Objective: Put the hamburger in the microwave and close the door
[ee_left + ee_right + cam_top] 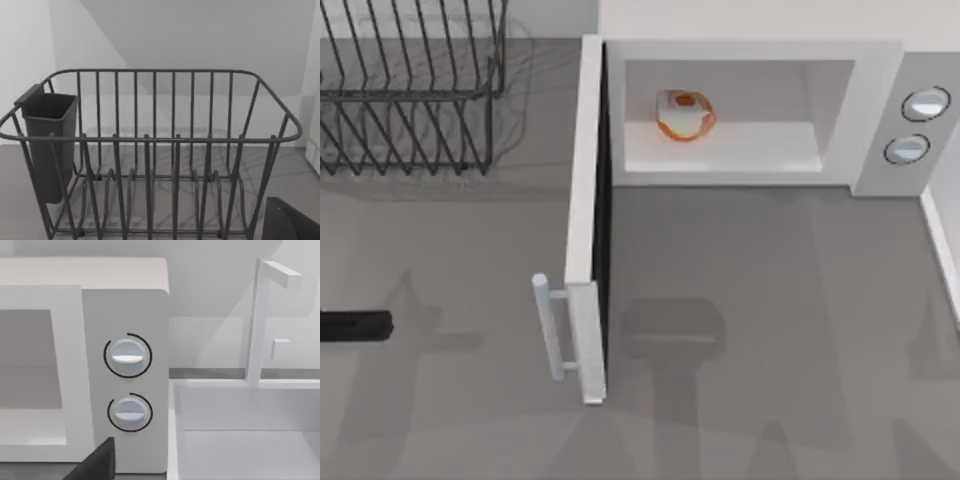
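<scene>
Sitting inside the microwave cavity, toward its left, the hamburger is showing orange edges and whitish patches; the door is standing wide open.

A black wire dish rack with upright dividers stood at the far left corner of the flat grey table, its shadow falling on the surface beside it. A dark rectangular plastic cup hung on one end of the rack. By the table's right edge sat a white square sink basin with a white angular tap rising behind it.
</scene>
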`<action>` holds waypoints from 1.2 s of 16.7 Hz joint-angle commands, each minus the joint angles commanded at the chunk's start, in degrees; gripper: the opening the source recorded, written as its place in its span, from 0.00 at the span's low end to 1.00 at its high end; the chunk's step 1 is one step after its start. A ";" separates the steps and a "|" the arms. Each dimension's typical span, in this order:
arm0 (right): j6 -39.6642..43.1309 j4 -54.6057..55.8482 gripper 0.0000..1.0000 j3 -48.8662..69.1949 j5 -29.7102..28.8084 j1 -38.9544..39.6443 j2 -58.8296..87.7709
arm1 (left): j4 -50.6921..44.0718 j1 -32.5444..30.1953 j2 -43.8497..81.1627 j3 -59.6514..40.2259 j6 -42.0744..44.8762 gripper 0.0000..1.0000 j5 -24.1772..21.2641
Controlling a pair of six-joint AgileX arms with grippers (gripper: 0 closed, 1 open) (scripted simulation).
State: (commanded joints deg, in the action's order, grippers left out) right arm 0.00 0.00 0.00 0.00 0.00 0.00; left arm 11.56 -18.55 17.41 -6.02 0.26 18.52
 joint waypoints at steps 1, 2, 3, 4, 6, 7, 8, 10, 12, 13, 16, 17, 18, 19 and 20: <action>0.00 0.00 1.00 0.00 0.00 0.00 0.00 | 0.60 0.32 1.62 -0.55 0.01 0.00 -0.36; 0.00 0.00 1.00 0.00 0.00 0.00 0.00 | 1.22 0.73 3.20 -1.13 0.03 0.00 -0.80; 0.00 0.00 1.00 0.00 0.00 0.00 0.00 | 1.89 1.19 4.45 -1.77 0.05 0.00 -1.22; 0.00 0.00 1.00 0.00 0.00 0.00 0.00 | 2.45 1.55 5.14 -2.32 0.07 0.00 -1.56; 0.00 0.00 1.00 0.00 0.00 0.00 0.00 | 2.60 1.64 5.29 -2.47 0.08 0.00 -1.67; 0.00 0.00 1.00 0.00 0.00 0.00 0.00 | 2.60 1.64 5.29 -2.47 0.08 0.00 -1.67; 0.00 0.00 1.00 0.00 0.00 0.00 0.00 | 2.49 1.42 5.07 -2.23 0.09 0.00 -1.60; 0.00 0.00 1.00 0.00 0.00 0.00 0.00 | 1.56 1.76 4.13 -2.01 0.07 0.00 -2.00; 0.00 0.00 1.00 0.00 0.00 0.00 0.00 | 0.02 2.23 1.97 -1.72 0.05 0.00 -2.44; 0.00 0.00 1.00 0.00 0.00 0.00 0.00 | -0.86 2.49 0.92 -1.57 0.04 0.00 -2.68; 0.00 0.00 1.00 0.00 0.00 0.00 0.00 | -1.59 2.78 0.20 -1.40 0.02 0.00 -2.94; 0.00 0.00 1.00 0.00 0.00 0.00 0.00 | -1.47 2.58 0.40 -1.65 0.02 0.00 -2.93; 0.00 0.00 1.00 0.00 0.00 0.00 0.00 | -1.61 2.51 0.53 -1.78 -0.08 0.00 -2.86; 0.00 0.00 1.00 0.00 0.00 0.00 0.00 | -2.30 2.18 1.21 -2.48 -0.57 0.00 -2.56; 0.00 0.00 1.00 0.00 0.00 0.00 0.00 | -3.61 1.55 2.52 -3.80 -1.46 0.00 -2.06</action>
State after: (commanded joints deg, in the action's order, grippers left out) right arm 0.00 0.00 0.00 0.00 0.00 0.00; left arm 7.95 -17.00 19.93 -9.82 -1.20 16.46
